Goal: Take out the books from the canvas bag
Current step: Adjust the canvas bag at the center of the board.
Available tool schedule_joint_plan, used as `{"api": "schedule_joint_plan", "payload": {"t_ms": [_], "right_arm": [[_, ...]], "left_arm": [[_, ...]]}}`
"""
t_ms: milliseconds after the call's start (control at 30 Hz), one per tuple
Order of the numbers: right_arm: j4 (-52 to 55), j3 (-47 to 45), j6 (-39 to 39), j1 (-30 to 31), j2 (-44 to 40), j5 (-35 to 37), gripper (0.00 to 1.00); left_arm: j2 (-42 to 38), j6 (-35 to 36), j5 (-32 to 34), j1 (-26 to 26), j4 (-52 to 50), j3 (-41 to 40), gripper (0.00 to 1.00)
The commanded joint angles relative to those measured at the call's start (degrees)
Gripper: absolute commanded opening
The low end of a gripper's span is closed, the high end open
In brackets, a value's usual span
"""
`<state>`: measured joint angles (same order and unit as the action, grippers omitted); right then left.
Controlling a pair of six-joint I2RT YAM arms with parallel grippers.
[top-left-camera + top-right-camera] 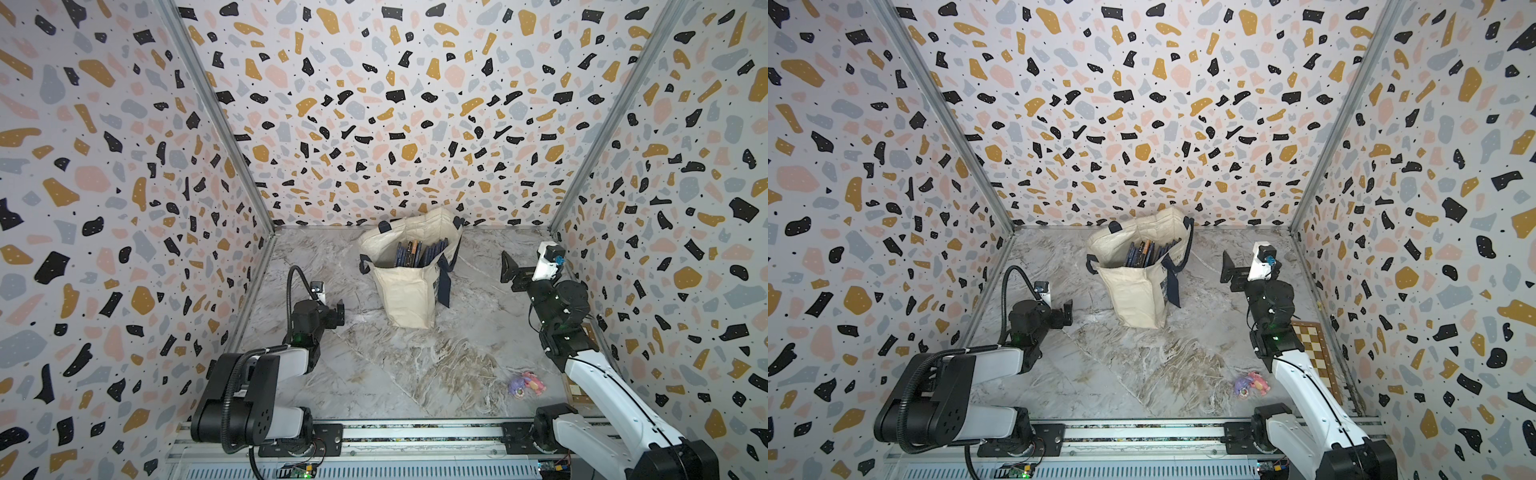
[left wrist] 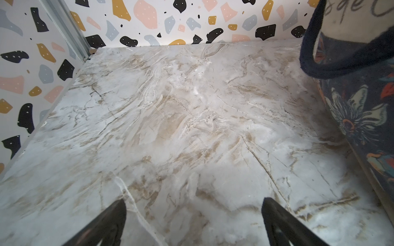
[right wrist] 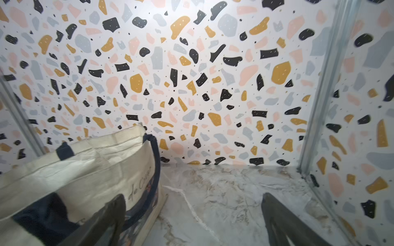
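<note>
On the bag (image 3: pixel 96 170), script reads "de C…", rest unclear. Books (image 1: pixel 415 254) stand inside, two o'clock of the spread left gripper (image 1: pixel 340 311), nine o'clock of the spread right gripper (image 1: pixel 506 267).

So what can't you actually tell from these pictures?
Books: both top views show only their top edges; the canvas bag walls hide the rest, so the count is unclear.
Checkered board: in a top view, largely covered by the right arm.
Small pink-and-purple toy: too small in both top views to identify.
Bag lettering: cut off by the left wrist view's edge.
</note>
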<state>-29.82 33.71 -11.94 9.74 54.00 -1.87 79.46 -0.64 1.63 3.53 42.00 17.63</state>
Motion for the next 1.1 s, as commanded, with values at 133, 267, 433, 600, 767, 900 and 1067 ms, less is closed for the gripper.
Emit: {"api": "schedule_joint_plan", "payload": {"t_ms": [133, 267, 433, 600, 767, 900, 1067], "right_arm": [[3.4, -2.3, -25.0, -10.4, 2.4, -16.6, 0.99], [11.2, 2.2, -20.9, -10.6, 2.6, -14.8, 0.99], [7.6, 0.4, -23.4, -11.4, 0.8, -15.5, 0.99], [8.8, 2.2, -25.4, -12.9, 1.7, -20.4, 0.99], [11.5, 3.3, -24.4, -12.9, -0.3, -20.4, 0.99], [16.5, 5.4, -21.7, -10.4, -0.3, -17.7, 0.99], [24.8, 10.1, -15.5, -3.0, 0.8, -9.9, 0.99]], "left_arm": [[-0.7, -0.1, -2.5, -1.3, 1.3, 1.0, 0.99], [-2.2, -1.0, -1.3, -1.4, -0.7, 1.8, 0.99], [-17.7, -10.8, 9.1, -1.4, -25.2, 11.0, 0.99], [-32.8, -29.9, 4.1, -1.5, -31.6, 12.9, 0.99], [-43.9, -50.2, 6.3, -2.2, -49.6, 14.0, 0.99], [-39.5, -51.4, 2.4, -2.0, -66.1, 23.2, 0.99], [-39.5, -55.2, 1.3, 0.2, -74.3, 26.8, 0.99]]}}
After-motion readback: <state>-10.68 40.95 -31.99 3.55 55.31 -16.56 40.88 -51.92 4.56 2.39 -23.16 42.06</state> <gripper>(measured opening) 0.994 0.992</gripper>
